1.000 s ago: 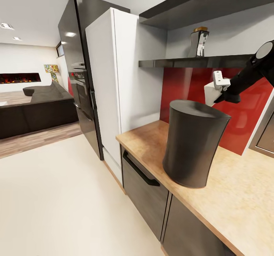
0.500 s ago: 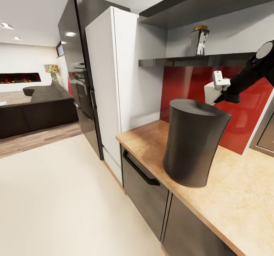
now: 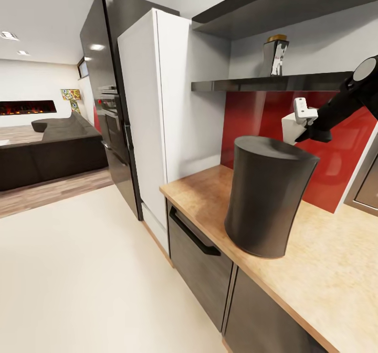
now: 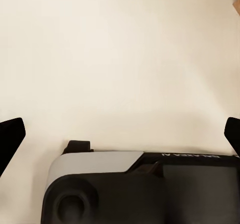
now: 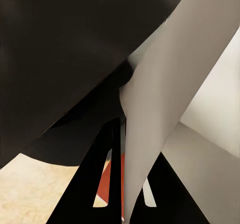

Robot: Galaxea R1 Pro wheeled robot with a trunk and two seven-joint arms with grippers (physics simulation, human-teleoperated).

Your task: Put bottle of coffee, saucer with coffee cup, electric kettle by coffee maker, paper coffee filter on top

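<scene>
The right gripper (image 3: 300, 128) pinched a white paper filter (image 3: 292, 127), holding it just above the coffee maker's (image 3: 268, 198) flat top at its 1 o'clock edge, apparently ready to lay it there. The right wrist view showed the fingers clamped on the filter. The left gripper (image 4: 120, 134) hung spread wide over pale floor. The coffee bottle (image 3: 275, 56) stood on the shelf (image 3: 252, 86).

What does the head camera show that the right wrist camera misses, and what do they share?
Head view alone: the bottle of coffee on the kitchen shelf, the refrigerator, and the kitchen countertop with its whole cabinet run.
Right wrist view alone: a close view of the right gripper's jaws closed on the paper coffee filter.
Shared: the right gripper, that filter, the coffee maker and the red back panel.
</scene>
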